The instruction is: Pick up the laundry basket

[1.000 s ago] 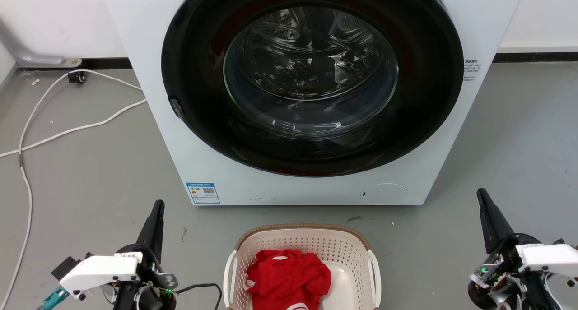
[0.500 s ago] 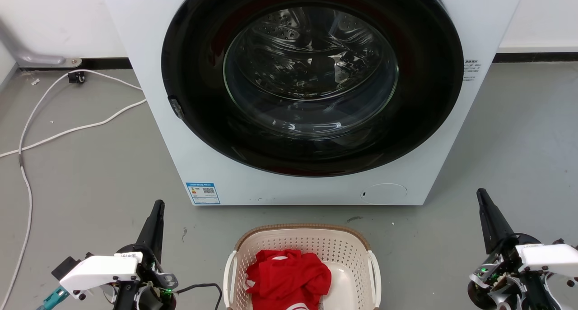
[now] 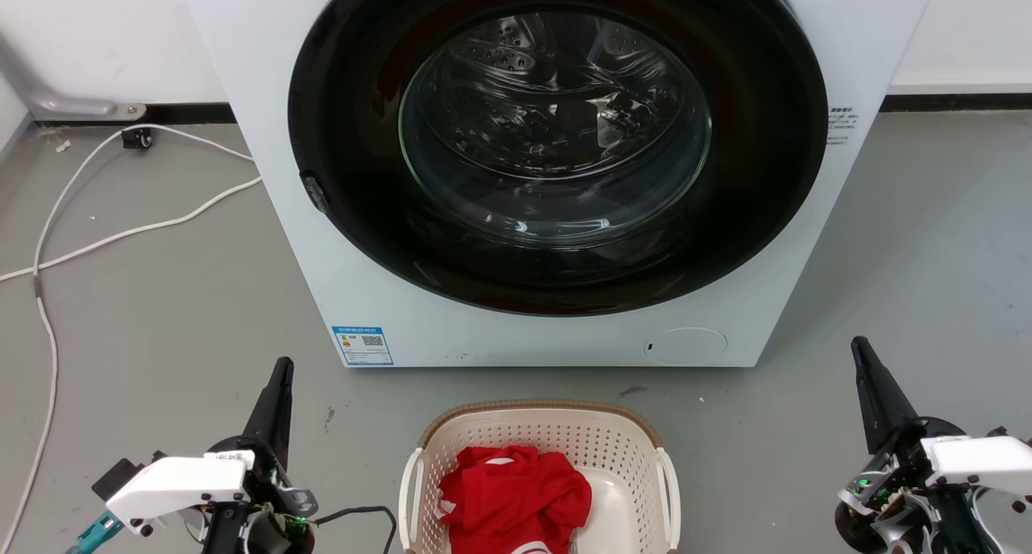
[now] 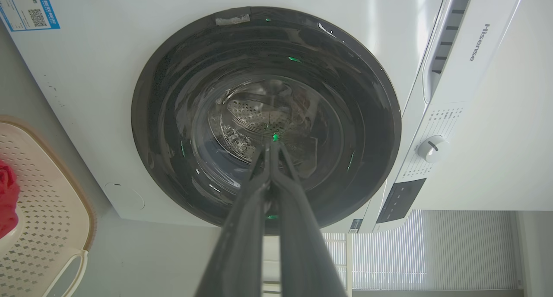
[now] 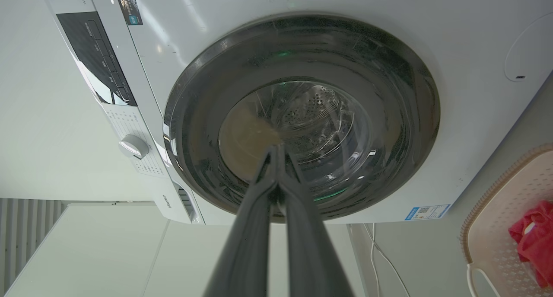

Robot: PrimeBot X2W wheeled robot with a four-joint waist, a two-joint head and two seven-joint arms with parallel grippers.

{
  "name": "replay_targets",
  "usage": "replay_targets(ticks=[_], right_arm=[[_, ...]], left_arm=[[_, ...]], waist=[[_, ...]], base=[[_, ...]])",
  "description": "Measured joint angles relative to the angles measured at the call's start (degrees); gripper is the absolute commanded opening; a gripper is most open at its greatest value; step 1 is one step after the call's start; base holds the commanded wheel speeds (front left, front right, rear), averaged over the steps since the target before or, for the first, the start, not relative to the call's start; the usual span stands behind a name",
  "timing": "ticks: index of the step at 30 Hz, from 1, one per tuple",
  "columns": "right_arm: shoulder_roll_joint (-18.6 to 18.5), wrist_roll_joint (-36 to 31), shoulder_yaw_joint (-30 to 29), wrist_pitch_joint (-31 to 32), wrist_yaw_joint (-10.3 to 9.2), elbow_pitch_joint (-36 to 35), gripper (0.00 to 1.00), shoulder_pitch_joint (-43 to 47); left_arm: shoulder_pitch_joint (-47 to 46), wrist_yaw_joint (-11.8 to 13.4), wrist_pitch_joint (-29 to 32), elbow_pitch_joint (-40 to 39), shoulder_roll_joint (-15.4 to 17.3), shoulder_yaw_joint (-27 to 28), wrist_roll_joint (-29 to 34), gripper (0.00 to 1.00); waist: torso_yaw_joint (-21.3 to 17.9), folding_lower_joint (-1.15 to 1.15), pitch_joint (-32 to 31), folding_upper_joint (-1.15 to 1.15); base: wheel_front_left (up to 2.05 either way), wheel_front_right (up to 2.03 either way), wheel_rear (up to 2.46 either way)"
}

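Observation:
The laundry basket (image 3: 629,449), cream with perforated walls, a brown rim and white side handles, sits on the grey floor at the bottom centre of the head view. It also shows at the left edge of the left wrist view (image 4: 39,193) and the right edge of the right wrist view (image 5: 501,228). A red garment (image 3: 516,489) lies inside it. My left gripper (image 3: 282,366) hangs shut and empty, well to the basket's left. My right gripper (image 3: 858,344) is shut and empty, far to its right. Both point toward the washer, as seen in the left gripper (image 4: 271,145) and right gripper (image 5: 276,148) wrist views.
A white front-loading washer (image 3: 403,320) with a closed dark round door (image 3: 556,135) stands just behind the basket. White cables (image 3: 121,231) trail over the floor at the left. Bare grey floor (image 3: 911,280) lies to the washer's right.

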Motion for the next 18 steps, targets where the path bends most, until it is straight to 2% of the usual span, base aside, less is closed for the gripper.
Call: replay_targets(ticks=[16,17,18], right_arm=[[0.03,-0.08,-0.04,0.01,0.0,0.0,0.0,0.0],[0.03,-0.08,-0.04,0.01,0.0,0.0,1.0,0.0],[0.05,-0.05,0.0,0.0,0.0,0.33,1.0,0.19]], left_arm=[[-0.01,0.0,0.01,0.0,-0.02,0.07,0.16,0.0],[-0.01,0.0,0.01,0.0,-0.02,0.07,0.16,1.0],[0.16,0.02,-0.01,0.31,-0.05,0.0,0.16,1.0]], waist=[[0.0,0.0,0.0,0.0],[0.0,0.0,0.0,0.0],[0.0,0.0,0.0,0.0]], base=[[0.0,0.0,0.0],[0.0,0.0,0.0],[0.0,0.0,0.0]])
